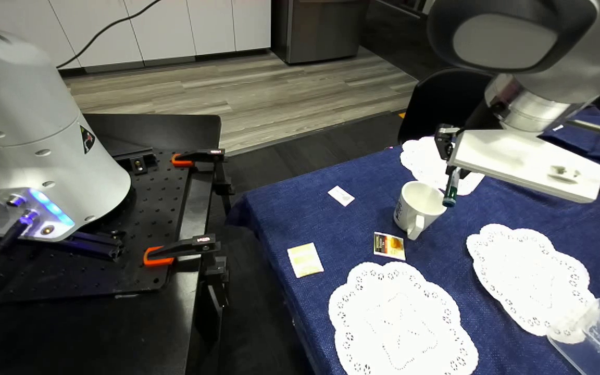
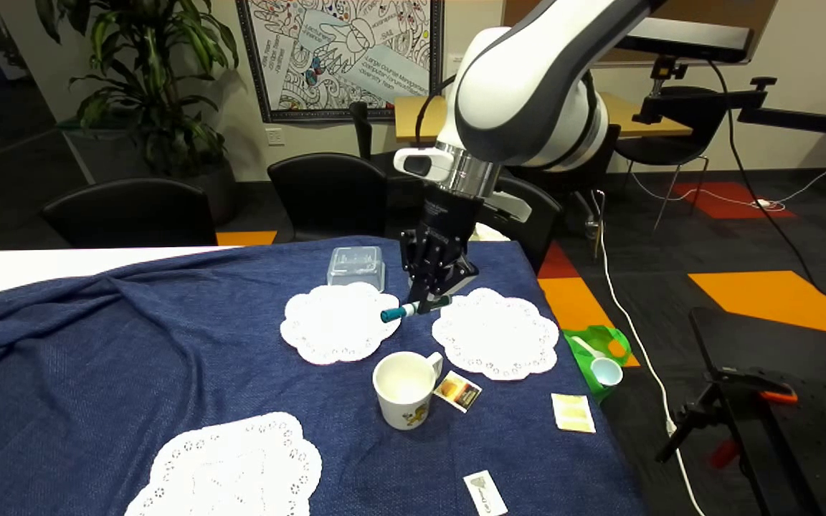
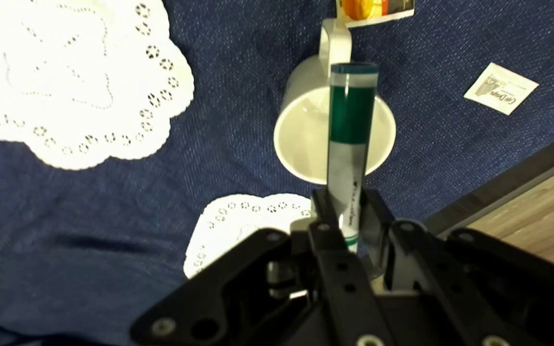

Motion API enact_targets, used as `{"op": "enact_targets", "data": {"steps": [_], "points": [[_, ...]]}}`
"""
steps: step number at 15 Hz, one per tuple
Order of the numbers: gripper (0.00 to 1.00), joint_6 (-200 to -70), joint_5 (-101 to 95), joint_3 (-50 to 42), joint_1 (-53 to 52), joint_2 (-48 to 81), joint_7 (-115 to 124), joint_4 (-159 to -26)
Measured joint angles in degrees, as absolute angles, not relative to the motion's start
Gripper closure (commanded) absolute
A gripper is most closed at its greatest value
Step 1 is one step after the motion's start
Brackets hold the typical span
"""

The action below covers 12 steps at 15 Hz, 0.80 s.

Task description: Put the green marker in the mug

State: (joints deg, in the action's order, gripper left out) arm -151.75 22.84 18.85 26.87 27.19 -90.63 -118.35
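Note:
The white mug (image 1: 409,208) stands upright on the blue cloth, and it shows in an exterior view (image 2: 400,407) with its open top up. My gripper (image 2: 424,304) is shut on the green marker (image 2: 400,312) and holds it above the cloth, higher than the mug. The marker is tilted there, with its teal end at the left. In an exterior view the gripper (image 1: 452,171) and the marker (image 1: 451,190) are just right of the mug's rim. In the wrist view the marker (image 3: 352,115) sticks out from between the fingers (image 3: 345,206) and crosses in front of the mug's opening (image 3: 301,137).
Several white doilies (image 1: 399,323) (image 2: 495,333) lie around the mug. A tea packet (image 1: 389,246) lies by the handle, with a yellow packet (image 1: 305,260) and a white packet (image 1: 341,196) nearer the table's edge. A clear plastic container (image 2: 355,268) stands at the far side.

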Motion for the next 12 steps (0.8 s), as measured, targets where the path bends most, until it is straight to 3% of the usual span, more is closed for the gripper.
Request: {"op": "enact_targets", "data": {"steps": [6, 12], "points": [[0.95, -144.5, 37.7, 21.8, 29.8, 30.1, -116.7, -114.4], [0.95, -127.9, 45.4, 16.5, 28.0, 32.3, -132.4, -109.1]]}}
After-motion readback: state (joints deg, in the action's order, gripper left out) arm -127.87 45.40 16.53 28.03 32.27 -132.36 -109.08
